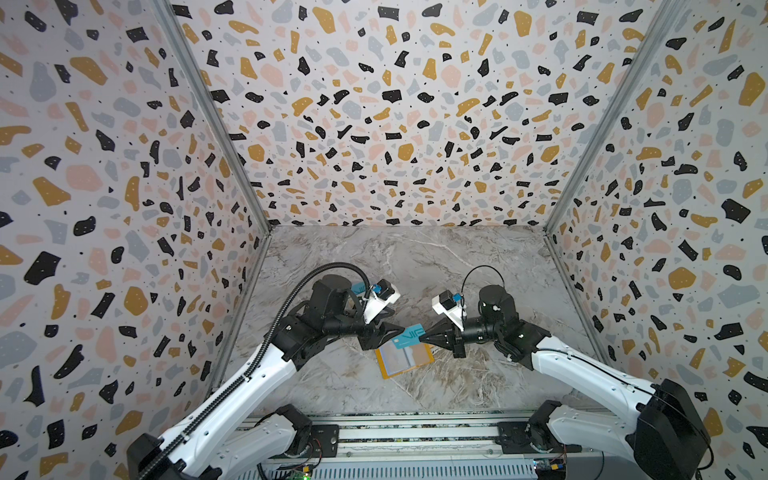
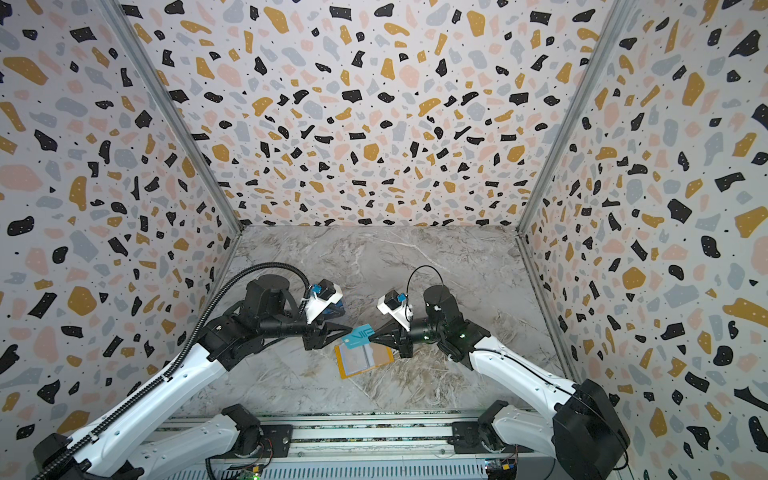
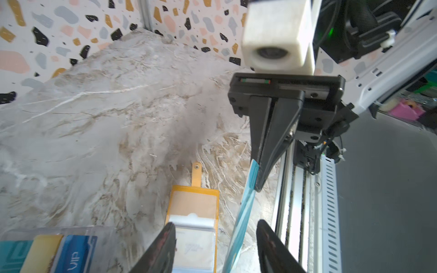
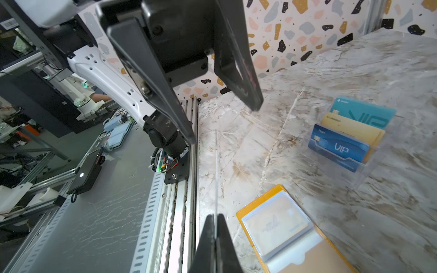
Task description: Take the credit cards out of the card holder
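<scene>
A teal credit card (image 1: 409, 336) (image 2: 360, 335) lettered "VIP" hangs in the air above the card holder. My right gripper (image 1: 423, 338) (image 4: 215, 219) is shut on one short end of it. From the right wrist I see the card edge-on (image 4: 216, 177). My left gripper (image 1: 392, 331) (image 3: 216, 224) is open, with its jaws on either side of the card's other end (image 3: 246, 208) and a gap on both sides. The yellow card holder (image 1: 405, 359) (image 4: 279, 222) lies open and flat on the table, showing its clear sleeves.
A clear plastic stand (image 4: 369, 170) (image 3: 101, 236) behind the left arm holds a teal card (image 4: 369, 113), a beige-gold card (image 4: 350, 128) and a dark blue card (image 4: 338, 146). The patterned walls enclose the marble table (image 1: 415, 257). A metal rail (image 1: 415, 428) runs along its front edge.
</scene>
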Available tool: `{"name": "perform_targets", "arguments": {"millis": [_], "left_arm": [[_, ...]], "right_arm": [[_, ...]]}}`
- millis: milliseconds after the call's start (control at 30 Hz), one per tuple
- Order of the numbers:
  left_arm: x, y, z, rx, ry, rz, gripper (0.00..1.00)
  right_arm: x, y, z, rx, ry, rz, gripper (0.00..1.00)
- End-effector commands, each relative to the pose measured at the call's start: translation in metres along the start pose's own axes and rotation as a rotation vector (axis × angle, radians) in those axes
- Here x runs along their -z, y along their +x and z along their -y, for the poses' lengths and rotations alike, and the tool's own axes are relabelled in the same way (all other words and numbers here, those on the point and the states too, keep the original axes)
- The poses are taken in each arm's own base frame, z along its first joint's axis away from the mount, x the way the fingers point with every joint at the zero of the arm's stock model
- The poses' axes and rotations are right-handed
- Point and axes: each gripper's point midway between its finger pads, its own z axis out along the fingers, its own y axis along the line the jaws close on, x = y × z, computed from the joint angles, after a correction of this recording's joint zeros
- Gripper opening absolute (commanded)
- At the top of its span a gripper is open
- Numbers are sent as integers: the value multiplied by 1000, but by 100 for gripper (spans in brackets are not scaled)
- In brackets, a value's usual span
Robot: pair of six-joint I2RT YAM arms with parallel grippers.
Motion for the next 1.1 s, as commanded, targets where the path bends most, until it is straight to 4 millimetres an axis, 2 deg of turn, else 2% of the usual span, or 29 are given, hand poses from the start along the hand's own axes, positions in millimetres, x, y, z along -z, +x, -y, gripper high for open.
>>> {"name": "perform_targets", "arguments": {"millis": [0,100,400,600,1067], "left_arm": [[4,-10,17,-47,99,22,55],[2,-7,19,-43,121,15,56],[-1,-5,28,-27,194,11,48],[-6,-2,27,14,206,2,42],[-12,-1,21,46,202,-7,15]], "right_arm": [[-1,-12,-13,56,-74,5,0],[-3,-13,-16,64,-94,0,0],[-6,-12,-14,77,-104,-1,0],[-7,-16,-14,87,-111,10,0],[-9,-17,-6,77,-72,16,0]]}}
